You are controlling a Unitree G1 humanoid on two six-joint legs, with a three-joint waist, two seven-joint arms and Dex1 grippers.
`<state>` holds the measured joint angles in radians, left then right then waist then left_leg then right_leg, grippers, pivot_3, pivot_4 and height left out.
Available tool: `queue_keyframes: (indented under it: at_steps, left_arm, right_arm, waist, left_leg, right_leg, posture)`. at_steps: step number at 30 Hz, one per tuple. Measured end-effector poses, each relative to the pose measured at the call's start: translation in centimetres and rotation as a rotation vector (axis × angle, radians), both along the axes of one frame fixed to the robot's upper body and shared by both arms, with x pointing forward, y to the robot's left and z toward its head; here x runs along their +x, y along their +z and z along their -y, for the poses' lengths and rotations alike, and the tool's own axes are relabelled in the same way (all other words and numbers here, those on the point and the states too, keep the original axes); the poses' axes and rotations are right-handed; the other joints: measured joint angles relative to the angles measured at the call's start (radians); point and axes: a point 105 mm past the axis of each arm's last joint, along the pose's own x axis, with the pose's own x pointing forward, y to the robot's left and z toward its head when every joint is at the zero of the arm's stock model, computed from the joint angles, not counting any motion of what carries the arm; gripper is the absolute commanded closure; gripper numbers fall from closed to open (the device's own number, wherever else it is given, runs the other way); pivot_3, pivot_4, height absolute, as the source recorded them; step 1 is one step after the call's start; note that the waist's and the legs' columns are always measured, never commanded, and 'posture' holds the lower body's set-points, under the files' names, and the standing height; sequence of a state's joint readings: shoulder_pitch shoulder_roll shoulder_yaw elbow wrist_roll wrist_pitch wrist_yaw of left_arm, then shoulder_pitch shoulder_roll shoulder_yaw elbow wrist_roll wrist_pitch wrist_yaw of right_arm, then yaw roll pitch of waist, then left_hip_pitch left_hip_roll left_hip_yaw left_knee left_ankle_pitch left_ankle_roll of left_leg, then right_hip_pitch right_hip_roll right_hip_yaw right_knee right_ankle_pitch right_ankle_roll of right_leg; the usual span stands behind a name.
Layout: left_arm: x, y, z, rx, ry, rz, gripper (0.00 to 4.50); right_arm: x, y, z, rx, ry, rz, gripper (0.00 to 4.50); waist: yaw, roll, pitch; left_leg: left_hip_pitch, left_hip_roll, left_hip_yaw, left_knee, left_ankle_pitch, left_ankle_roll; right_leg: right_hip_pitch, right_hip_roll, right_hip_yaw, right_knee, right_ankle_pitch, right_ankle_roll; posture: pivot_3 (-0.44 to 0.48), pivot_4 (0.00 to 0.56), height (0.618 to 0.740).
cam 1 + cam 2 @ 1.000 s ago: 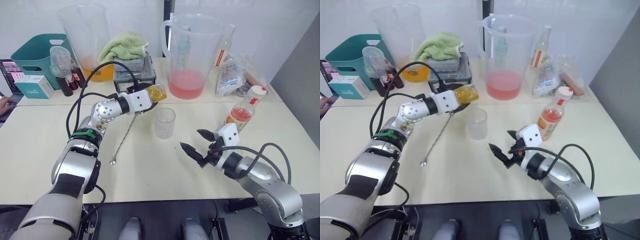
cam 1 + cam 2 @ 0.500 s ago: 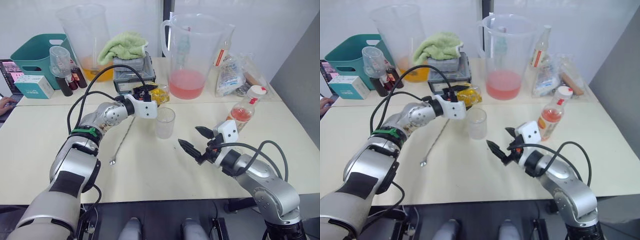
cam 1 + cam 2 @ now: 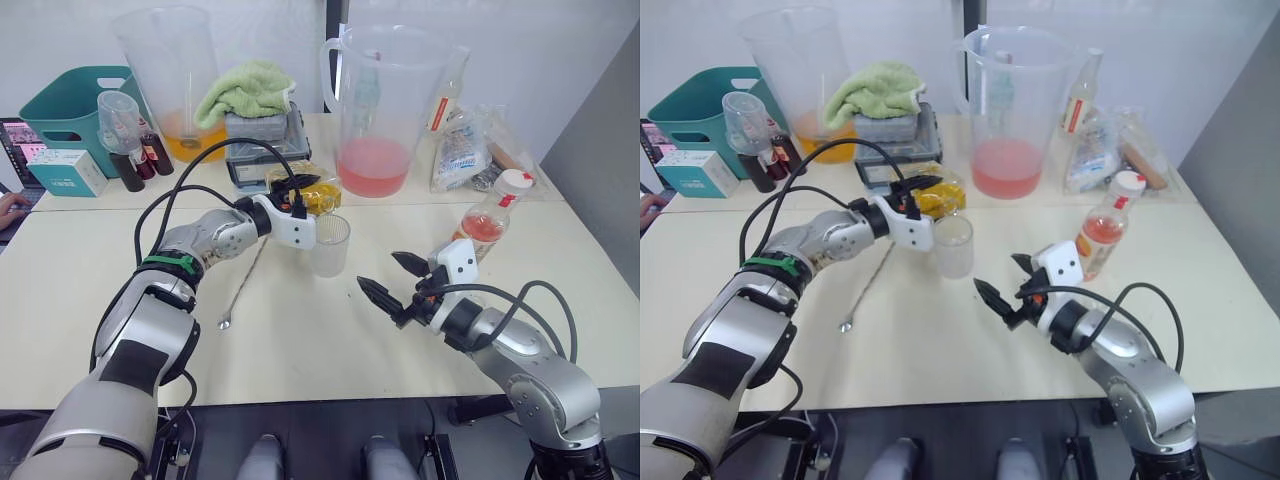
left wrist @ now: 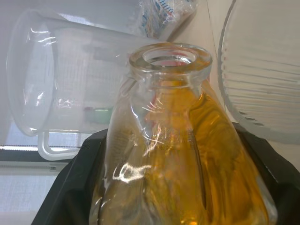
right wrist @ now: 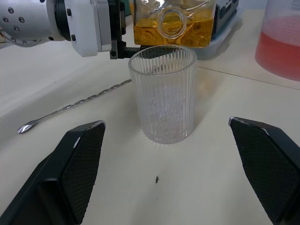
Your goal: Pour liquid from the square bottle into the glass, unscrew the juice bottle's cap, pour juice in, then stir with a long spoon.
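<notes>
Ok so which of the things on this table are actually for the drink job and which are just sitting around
For the job:
square bottle, held tilted by the left gripper
glass
juice bottle with its cap on
long spoon
right gripper, open

Lying about:
two big pitchers
green towel
teal basket
small box

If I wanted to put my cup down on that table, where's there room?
The near table is bare in front of the glass, between spoon and right tool. The back edge is crowded with pitchers, towel and bin.
</notes>
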<state>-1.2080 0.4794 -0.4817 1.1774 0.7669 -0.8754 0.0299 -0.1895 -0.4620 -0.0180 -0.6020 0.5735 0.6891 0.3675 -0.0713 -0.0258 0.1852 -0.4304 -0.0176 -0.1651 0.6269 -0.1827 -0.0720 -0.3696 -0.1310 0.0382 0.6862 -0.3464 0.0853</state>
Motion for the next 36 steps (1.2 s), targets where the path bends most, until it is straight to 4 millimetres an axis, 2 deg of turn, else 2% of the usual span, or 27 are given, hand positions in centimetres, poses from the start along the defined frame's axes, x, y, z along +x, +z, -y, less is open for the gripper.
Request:
queue_keyframes:
  at_steps: [10, 20, 36]
  left_arm:
    - [-0.13, -0.17, -0.36, 0.042, -0.005, 0.09, 1.68]
    - [-0.32, 0.51, 0.27, 0.071, -0.036, 0.186, 1.68]
    - [0.0, 0.53, -0.01, 0.054, -0.008, 0.173, 1.68]
  right_arm:
    - [-0.05, 0.25, 0.01, 0.003, 0.001, 0.008, 0.0]
    - [-0.18, 0.37, -0.13, 0.021, 0.015, 0.002, 0.0]
    - [-0.07, 0.93, -0.3, 0.026, 0.021, 0.02, 0.0]
  waist:
    - [0.001, 0.0, 0.0]
    - [0.001, 0.0, 0.0]
    - [0.001, 0.0, 0.0]
  left_leg:
    - [0.0, 0.0, 0.0, 0.0, 0.0, 0.0]
    - [0.0, 0.0, 0.0, 0.0, 0.0, -0.001]
    - [0.0, 0.0, 0.0, 0.001, 0.001, -0.001]
  right_leg:
    - [0.0, 0.0, 0.0, 0.0, 0.0, 0.0]
    - [0.0, 0.0, 0.0, 0.0, 0.0, 0.0]
    - [-0.001, 0.0, 0.0, 0.008, 0.0, 0.0]
  posture:
    - [0.0, 0.15, 0.74]
    - [0.0, 0.15, 0.74]
    - [0.0, 0.15, 0.74]
